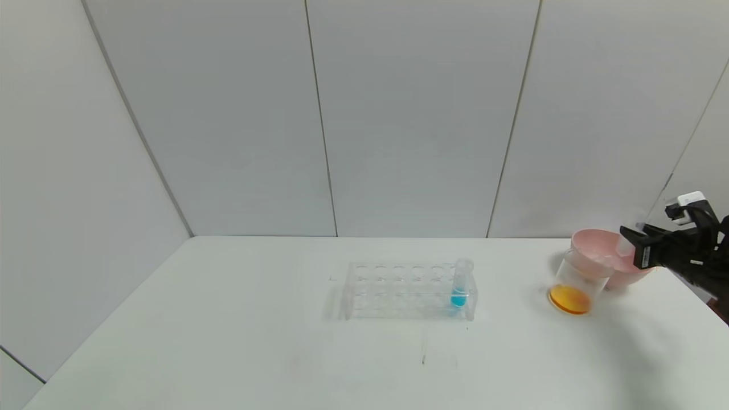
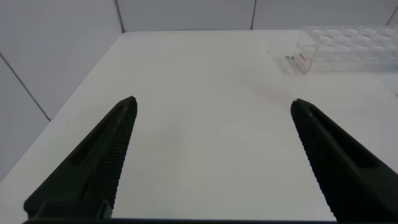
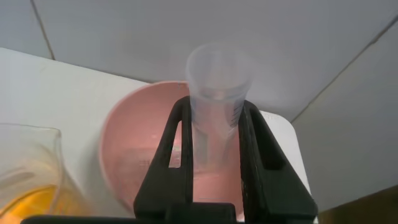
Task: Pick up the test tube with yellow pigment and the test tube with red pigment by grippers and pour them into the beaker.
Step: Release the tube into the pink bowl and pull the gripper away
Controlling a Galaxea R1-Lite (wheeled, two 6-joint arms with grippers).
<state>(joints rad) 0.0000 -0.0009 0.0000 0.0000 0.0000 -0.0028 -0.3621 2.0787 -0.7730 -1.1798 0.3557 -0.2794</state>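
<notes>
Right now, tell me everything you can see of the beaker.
The beaker is a clear, colourless cylindrical cup standing upright on the table, toward its right side. A shallow pool of orange-yellow liquid lies at its bottom. The pink bowl sits close behind it; whether they touch is unclear. Nothing grips it.

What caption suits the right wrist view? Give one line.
Right gripper holds an emptied test tube over the pink bowl, beside the beaker.
</notes>
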